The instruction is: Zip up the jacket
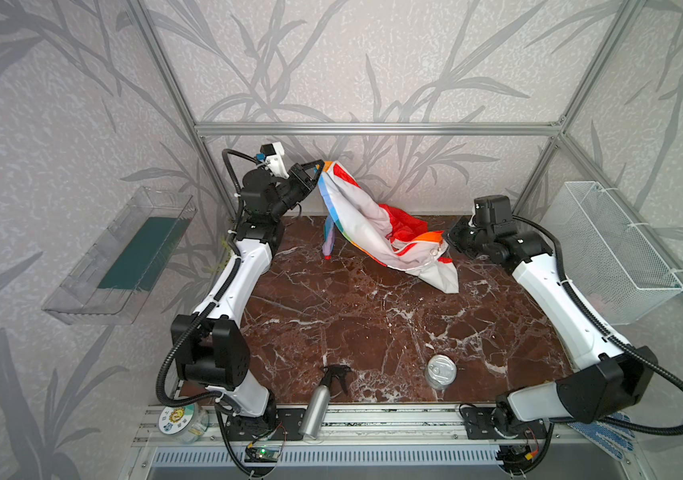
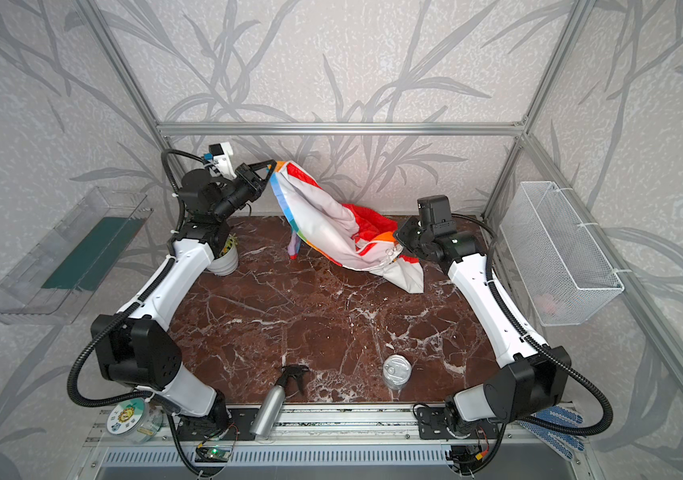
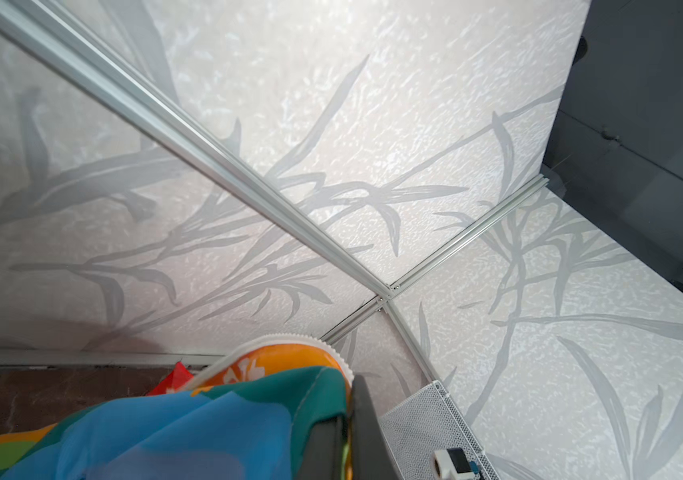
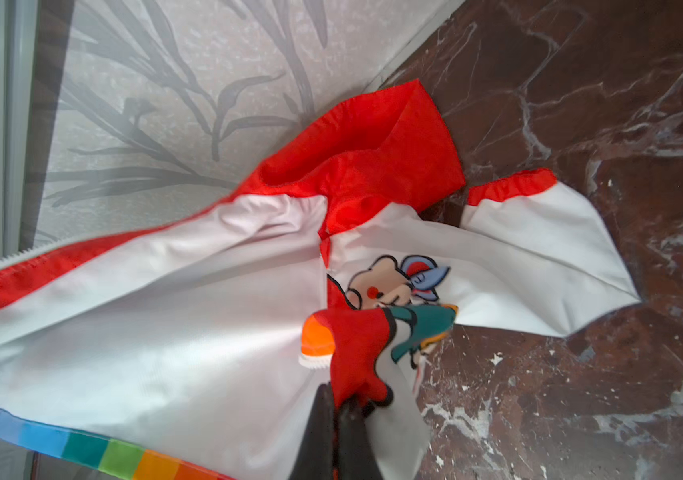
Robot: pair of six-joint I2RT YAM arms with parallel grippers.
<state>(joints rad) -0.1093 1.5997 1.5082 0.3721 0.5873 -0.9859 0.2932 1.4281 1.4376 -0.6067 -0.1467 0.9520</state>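
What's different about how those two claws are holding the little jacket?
The left gripper holds the jacket high in the air; the right gripper holds it lower, but still well above the table. The left gripper pinches a rainbow-striped edge; the right gripper pinches red fabric. Both are shut on the jacket.

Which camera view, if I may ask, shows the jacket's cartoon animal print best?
The right wrist view: the cartoon animal print on the jacket is close and sharp. In both top views it cannot be made out; the left wrist view shows only colored fabric and zipper teeth.
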